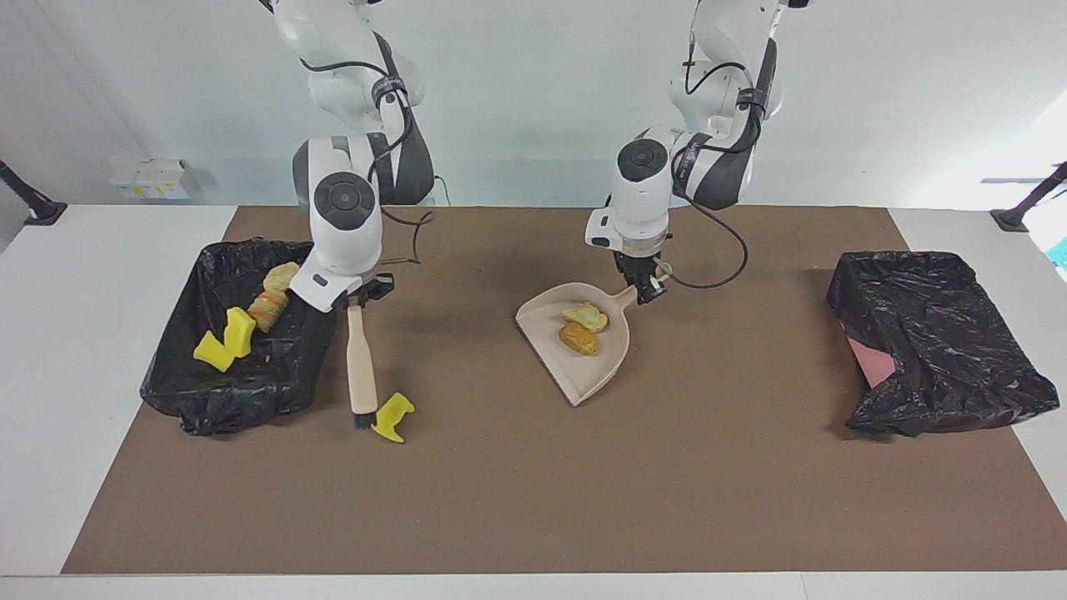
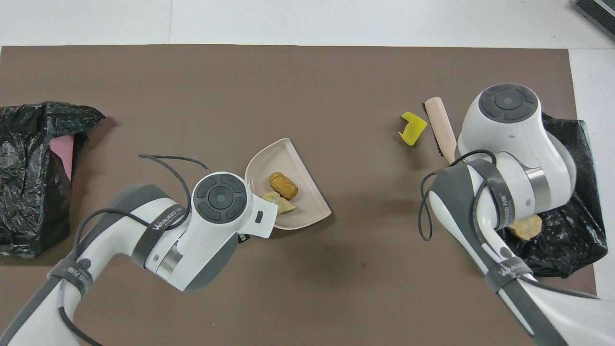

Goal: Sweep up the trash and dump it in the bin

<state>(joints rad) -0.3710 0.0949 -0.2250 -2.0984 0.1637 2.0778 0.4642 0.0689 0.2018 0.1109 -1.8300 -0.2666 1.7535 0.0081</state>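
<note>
Bin [image 1: 242,392]: scraps [image 1: 237,329] partly hidden overhead; dustpan [image 1: 583,367]: two lumps [image 1: 582,327], left gripper [image 1: 642,292] clamping handle; right gripper [image 1: 360,293] clamping brush [image 1: 360,367].

Dustpan [image 2: 307,211]: on the brown mat, near the middle, its handle hidden under the left arm's wrist.
In the dustpan: tan-orange lump [image 2: 283,185] and paler lump [image 2: 279,203], touching.
Yellow chunk [image 2: 412,129]: on the mat, just beside the brush [image 2: 439,127].
Brush: partly hidden under the right arm's wrist.
Lined bin [image 2: 571,230]: right arm's end, one tan lump [image 2: 526,227] showing.
Second black-bagged bin [image 2: 29,168]: left arm's end.
</note>
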